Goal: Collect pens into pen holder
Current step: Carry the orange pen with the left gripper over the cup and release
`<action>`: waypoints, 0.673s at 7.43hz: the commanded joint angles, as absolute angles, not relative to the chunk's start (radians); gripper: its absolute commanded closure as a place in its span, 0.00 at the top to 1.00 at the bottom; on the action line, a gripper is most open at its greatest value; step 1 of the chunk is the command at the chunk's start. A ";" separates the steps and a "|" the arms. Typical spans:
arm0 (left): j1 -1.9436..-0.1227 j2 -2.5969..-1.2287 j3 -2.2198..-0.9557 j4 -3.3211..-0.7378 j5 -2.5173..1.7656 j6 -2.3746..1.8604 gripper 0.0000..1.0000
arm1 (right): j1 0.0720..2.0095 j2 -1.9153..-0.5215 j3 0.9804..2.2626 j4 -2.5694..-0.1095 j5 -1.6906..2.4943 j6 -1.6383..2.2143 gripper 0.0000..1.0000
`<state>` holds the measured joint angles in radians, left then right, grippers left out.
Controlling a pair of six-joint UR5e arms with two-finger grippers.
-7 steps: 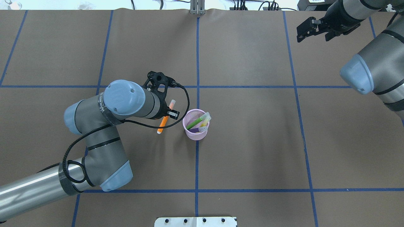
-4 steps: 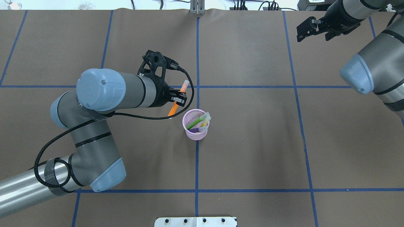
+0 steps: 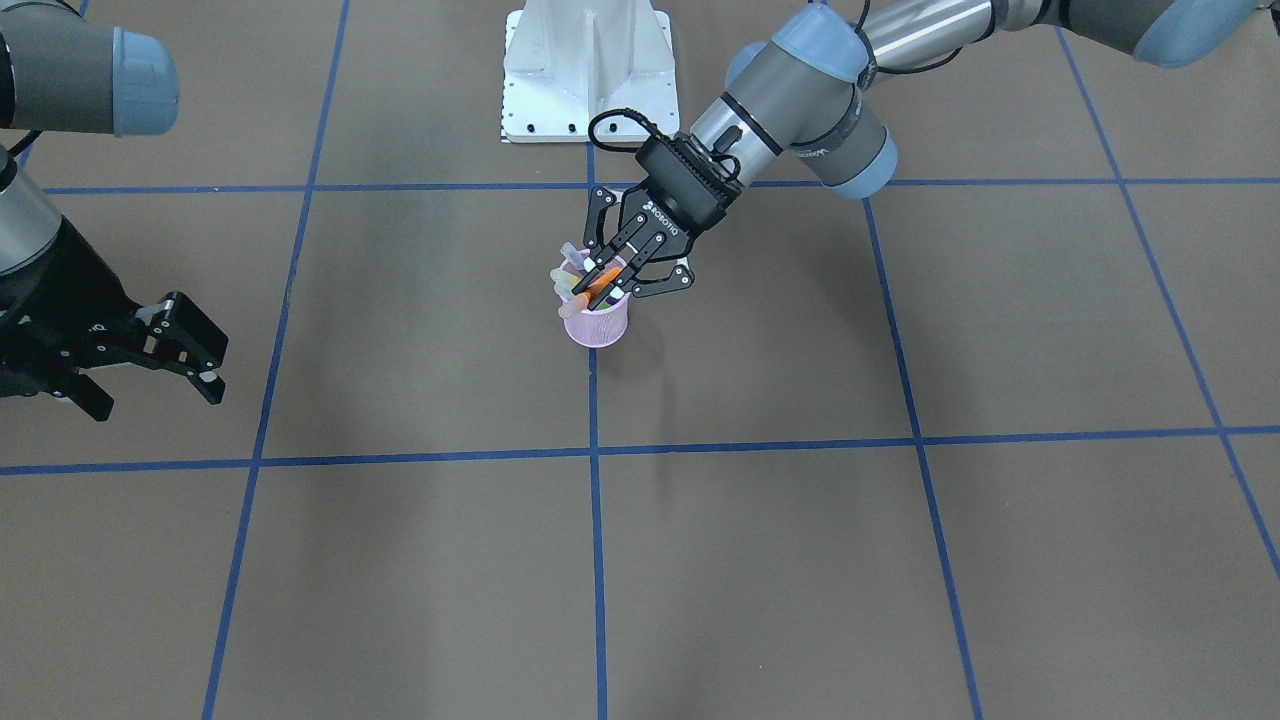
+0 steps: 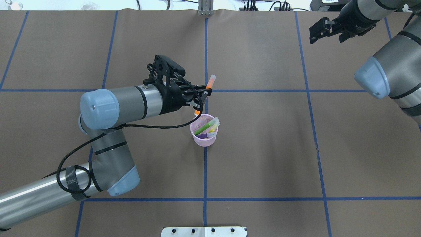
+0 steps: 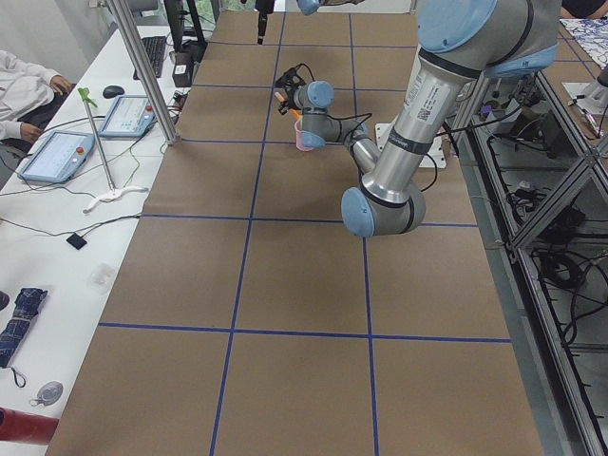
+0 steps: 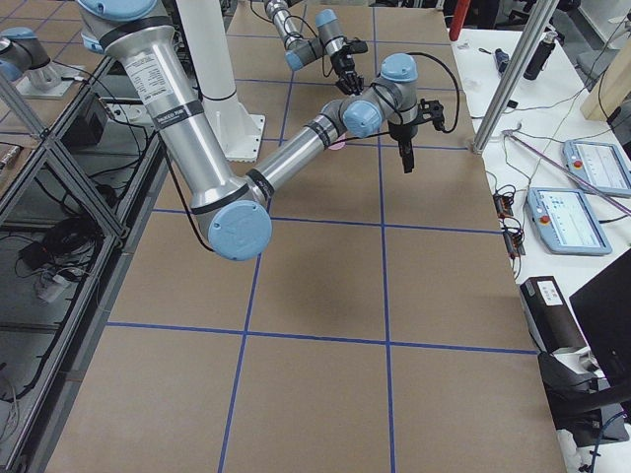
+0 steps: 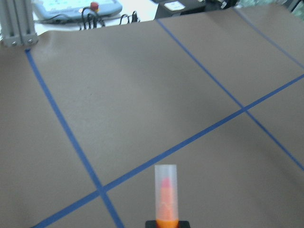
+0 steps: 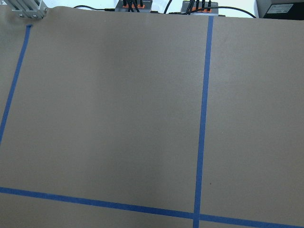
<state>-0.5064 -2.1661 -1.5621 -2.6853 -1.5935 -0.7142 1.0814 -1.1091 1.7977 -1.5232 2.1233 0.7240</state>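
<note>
The left gripper (image 4: 201,95) clamps the orange pen (image 4: 211,80), middle hidden, above the cup (image 4: 201,141). Green pen (image 4: 203,128), yellow pen (image 4: 213,125) and half-hidden purple pen (image 4: 203,135) lean inside. The right gripper (image 4: 326,35) gapes, well away.

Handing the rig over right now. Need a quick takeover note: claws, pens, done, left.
Left claw: shut on the orange pen, held tilted, cap end up, lower end at the pen holder rim, not in yet.
Right claw: open, empty, parked far off at its side of the table.
Done: green pen, yellow pen and purple pen are in the holder.
Left: lower the orange pen into the holder and release it.
</note>
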 commanded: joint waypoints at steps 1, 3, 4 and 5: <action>-0.457 -2.174 -1.500 -2.789 -1.540 -0.650 0.00 | 1.081 -1.109 1.796 -1.523 2.123 0.724 1.00; -0.445 -2.163 -1.499 -2.792 -1.540 -0.649 0.07 | 1.081 -1.109 1.796 -1.522 2.123 0.724 1.00; -0.437 -2.169 -1.500 -2.792 -1.540 -0.653 0.46 | 1.081 -1.109 1.796 -1.522 2.123 0.724 1.00; -0.437 -2.166 -1.499 -2.792 -1.542 -0.653 0.81 | 1.081 -1.109 1.796 -1.522 2.123 0.724 1.00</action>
